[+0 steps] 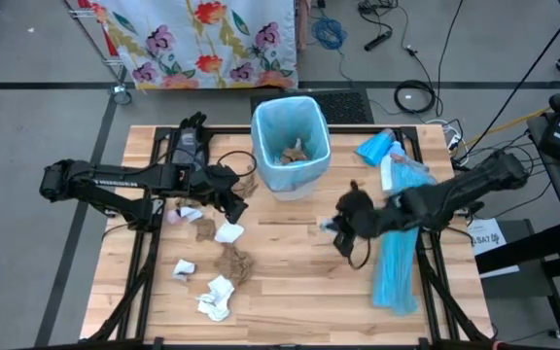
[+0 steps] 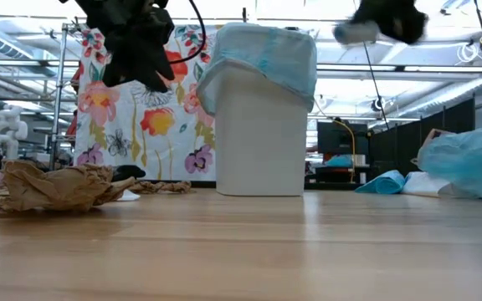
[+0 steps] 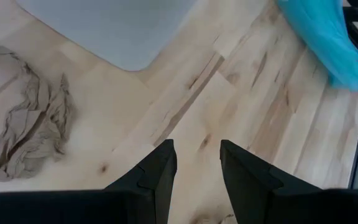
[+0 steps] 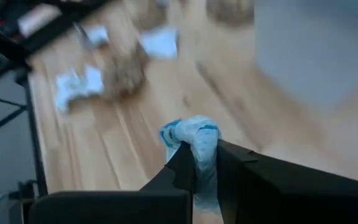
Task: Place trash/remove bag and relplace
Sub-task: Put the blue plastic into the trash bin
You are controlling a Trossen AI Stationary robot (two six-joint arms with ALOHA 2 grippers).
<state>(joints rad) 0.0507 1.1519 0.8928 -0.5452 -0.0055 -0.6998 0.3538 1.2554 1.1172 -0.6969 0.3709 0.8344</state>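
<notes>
A small white-and-blue wad [image 4: 194, 140] is pinched tight in the right gripper [image 4: 205, 163] — it should be lifted over the bin [image 1: 291, 142] before being dropped. The left gripper [image 3: 197, 165] is held open, empty, near the bin.

Even, bright overhead light; right wrist view motion-blurred; low view's pale wooden tabletop [image 2: 241, 251] soft up close.

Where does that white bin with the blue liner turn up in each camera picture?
High view: bin at the table's far middle.
Low view: bin centre, upright.
Left wrist view: pale wall only.
Right wrist view: blurred pale wall.
Shared landmark: crumpled brown paper.
</notes>
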